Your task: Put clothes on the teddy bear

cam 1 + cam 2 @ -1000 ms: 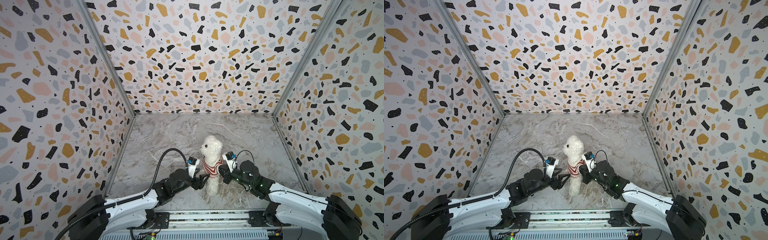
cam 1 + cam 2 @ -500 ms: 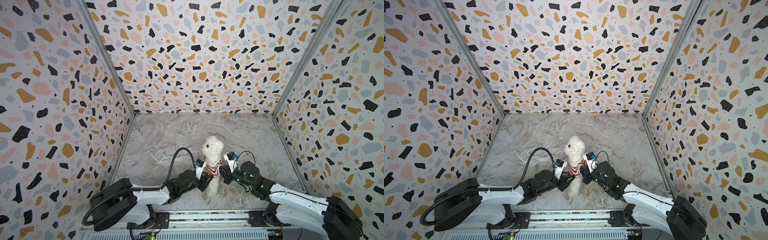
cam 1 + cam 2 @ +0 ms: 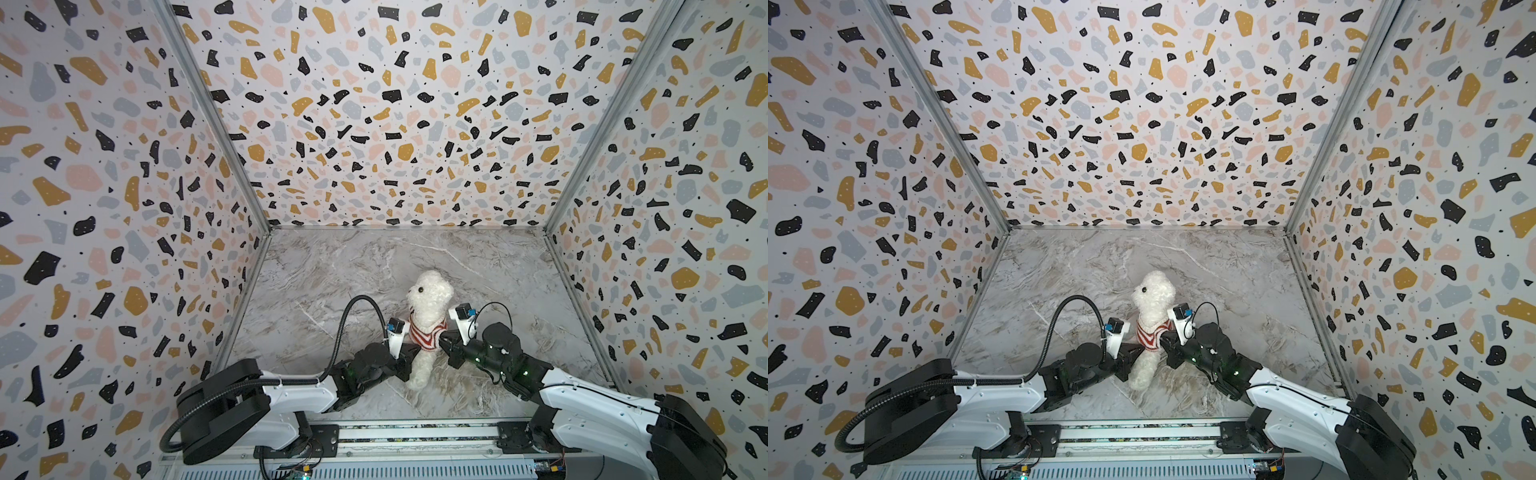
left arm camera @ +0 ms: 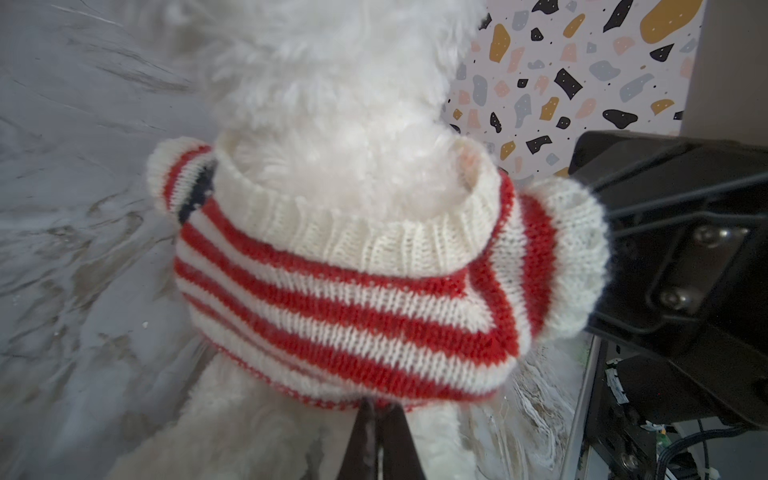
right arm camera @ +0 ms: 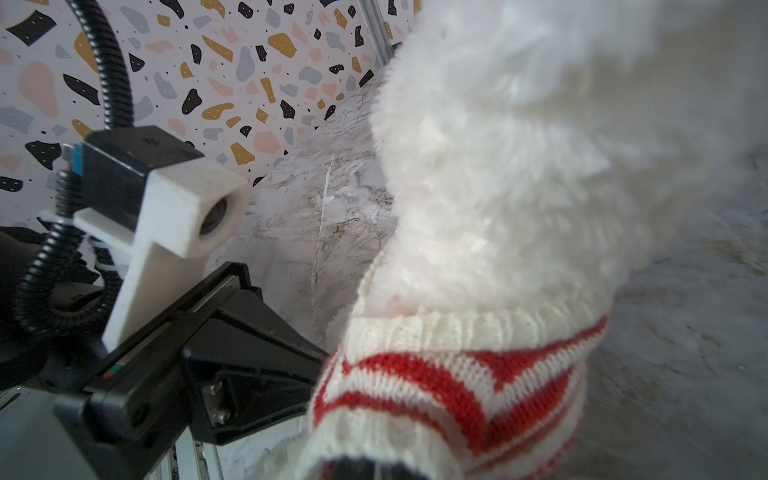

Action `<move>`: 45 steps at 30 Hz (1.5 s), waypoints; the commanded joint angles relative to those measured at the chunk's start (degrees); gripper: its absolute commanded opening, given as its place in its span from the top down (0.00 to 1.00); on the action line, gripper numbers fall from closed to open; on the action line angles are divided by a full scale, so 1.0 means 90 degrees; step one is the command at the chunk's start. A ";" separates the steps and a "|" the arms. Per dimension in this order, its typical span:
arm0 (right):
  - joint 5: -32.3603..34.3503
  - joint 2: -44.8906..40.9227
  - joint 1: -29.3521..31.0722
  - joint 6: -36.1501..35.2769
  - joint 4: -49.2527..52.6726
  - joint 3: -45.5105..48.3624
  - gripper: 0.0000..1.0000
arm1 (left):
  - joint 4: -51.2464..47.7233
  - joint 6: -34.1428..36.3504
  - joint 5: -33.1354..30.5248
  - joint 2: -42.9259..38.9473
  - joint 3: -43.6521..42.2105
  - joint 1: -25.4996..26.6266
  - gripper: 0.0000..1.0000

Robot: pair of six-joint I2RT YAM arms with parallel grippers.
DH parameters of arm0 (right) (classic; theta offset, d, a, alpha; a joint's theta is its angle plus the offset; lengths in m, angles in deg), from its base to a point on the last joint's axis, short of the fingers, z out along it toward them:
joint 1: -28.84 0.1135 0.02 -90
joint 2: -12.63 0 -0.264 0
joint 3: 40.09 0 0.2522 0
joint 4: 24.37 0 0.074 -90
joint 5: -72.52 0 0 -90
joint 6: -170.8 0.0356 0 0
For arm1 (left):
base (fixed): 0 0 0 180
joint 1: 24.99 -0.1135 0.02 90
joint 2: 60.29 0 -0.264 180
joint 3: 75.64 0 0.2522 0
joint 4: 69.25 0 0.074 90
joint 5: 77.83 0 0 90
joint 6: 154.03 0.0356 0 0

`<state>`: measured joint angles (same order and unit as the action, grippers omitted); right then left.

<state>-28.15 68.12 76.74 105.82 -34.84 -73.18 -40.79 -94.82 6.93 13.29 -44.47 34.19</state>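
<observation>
1. Fluffy white plush teddy bear (image 3: 430, 293): upright at the front-centre of the grey marbled surface (image 3: 353, 266), between both hands.
2. Red-and-cream striped knitted sweater (image 3: 428, 334): over the head, bunched at the chest.
3. Left hand (image 4: 376, 419): closed, pinching the lower hem.
4. Right hand (image 3: 443, 339): closed on the sleeve cuff.
5. Handling: draw the sweater down evenly and gently; a lopsided pull would likely topple the bear.

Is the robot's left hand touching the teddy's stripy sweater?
Touching. The left wrist view shows the left hand with closed tips pinching the bottom hem of the sweater.
</observation>
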 commanded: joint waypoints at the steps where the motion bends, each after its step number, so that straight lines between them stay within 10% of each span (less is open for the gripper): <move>1: -0.0073 -0.0216 -0.0020 -0.0110 0.0166 -0.0114 1.00 | 0.0107 0.0065 -0.0376 -0.0167 -0.0059 -0.0145 1.00; 45: -0.3621 -0.0804 -0.1135 0.0365 -0.0575 -0.0201 1.00 | -0.0763 0.0621 -0.0919 -0.0606 -0.0315 -0.0832 1.00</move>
<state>-55.58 62.72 66.55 110.21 -35.43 -73.29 -42.28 -91.52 5.36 7.96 -46.74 28.38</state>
